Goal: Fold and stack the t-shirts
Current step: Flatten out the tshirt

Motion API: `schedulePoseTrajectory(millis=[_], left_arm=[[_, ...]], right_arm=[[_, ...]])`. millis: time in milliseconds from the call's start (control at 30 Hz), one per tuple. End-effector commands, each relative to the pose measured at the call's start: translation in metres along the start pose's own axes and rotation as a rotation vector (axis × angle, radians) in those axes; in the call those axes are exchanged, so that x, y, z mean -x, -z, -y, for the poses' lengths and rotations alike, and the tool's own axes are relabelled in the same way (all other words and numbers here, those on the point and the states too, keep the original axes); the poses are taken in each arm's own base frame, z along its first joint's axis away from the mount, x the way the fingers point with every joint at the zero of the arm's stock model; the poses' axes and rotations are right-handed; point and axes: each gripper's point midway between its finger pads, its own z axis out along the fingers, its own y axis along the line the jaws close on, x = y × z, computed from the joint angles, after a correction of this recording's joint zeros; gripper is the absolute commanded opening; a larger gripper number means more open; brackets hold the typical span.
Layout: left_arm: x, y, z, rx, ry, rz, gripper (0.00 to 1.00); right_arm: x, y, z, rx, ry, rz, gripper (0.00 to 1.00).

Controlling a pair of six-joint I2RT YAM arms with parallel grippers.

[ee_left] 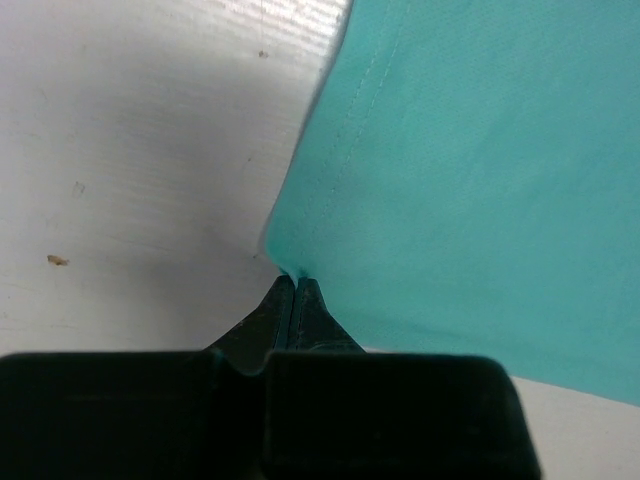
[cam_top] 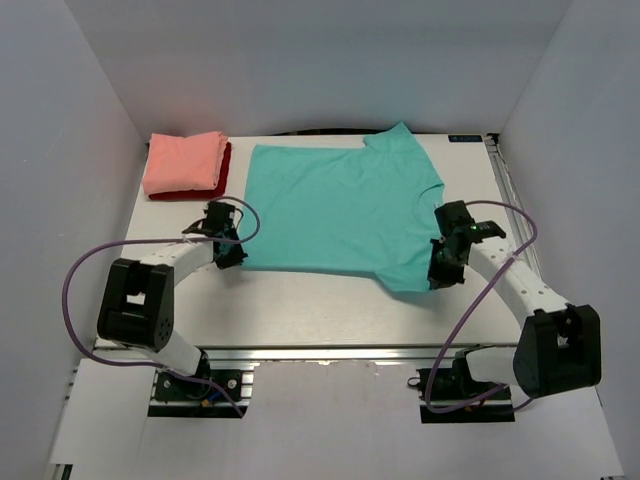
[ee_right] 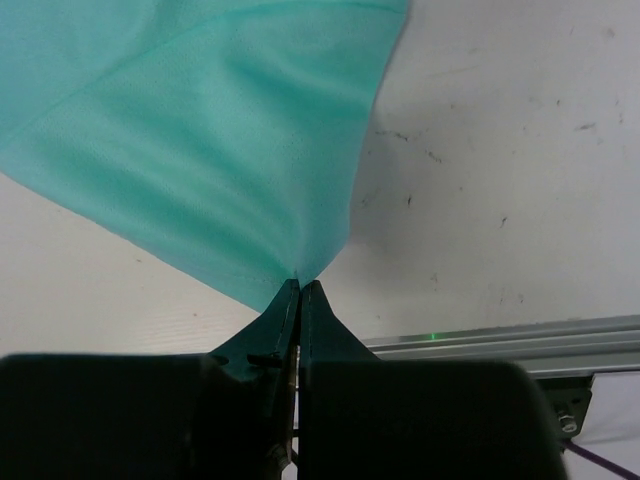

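Left wrist view: the left fingers [ee_left: 268, 322] are clenched tight on a hem corner of the teal t-shirt [ee_left: 470, 180]. The cloth fans out ahead and to the right of their tips, with bare counter [ee_left: 130, 150] to their left. The right fingers [ee_right: 325, 335] likewise pinch a corner of the same shirt, which spreads ahead and to their left, with counter to their right. Seen from above, the shirt lies flat between the two pairs of fingers, both near corners gripped. Beyond the left fingers and well apart from them, a folded salmon-pink t-shirt [cam_top: 183, 162] rests on a folded dark red t-shirt [cam_top: 225, 170].
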Motion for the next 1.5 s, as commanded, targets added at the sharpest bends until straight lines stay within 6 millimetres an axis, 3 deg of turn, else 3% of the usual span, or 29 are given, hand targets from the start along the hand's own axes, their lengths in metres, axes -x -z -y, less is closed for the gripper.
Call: schedulePoseTrajectory(millis=[0, 467, 633, 1000, 1467], left_arm=[[-0.012, -0.001, -0.001, -0.009, -0.005, -0.014, 0.00], [-0.043, -0.001, -0.015, 0.025, -0.005, -0.062, 0.00], [-0.049, 0.005, -0.024, 0.065, 0.000, -0.066, 0.00], [-0.054, 0.030, -0.037, 0.102, 0.050, -0.036, 0.00], [-0.069, 0.047, -0.033, 0.095, 0.125, -0.032, 0.00]], right_arm=[[-0.024, -0.001, 0.005, -0.023, -0.032, -0.069, 0.00], [-0.085, -0.031, 0.008, -0.082, -0.037, -0.220, 0.00], [-0.088, -0.033, 0.003, -0.077, -0.028, -0.211, 0.00], [-0.074, -0.030, 0.006, -0.105, -0.028, -0.145, 0.00], [-0.079, -0.029, 0.006, -0.096, -0.032, -0.150, 0.00]])
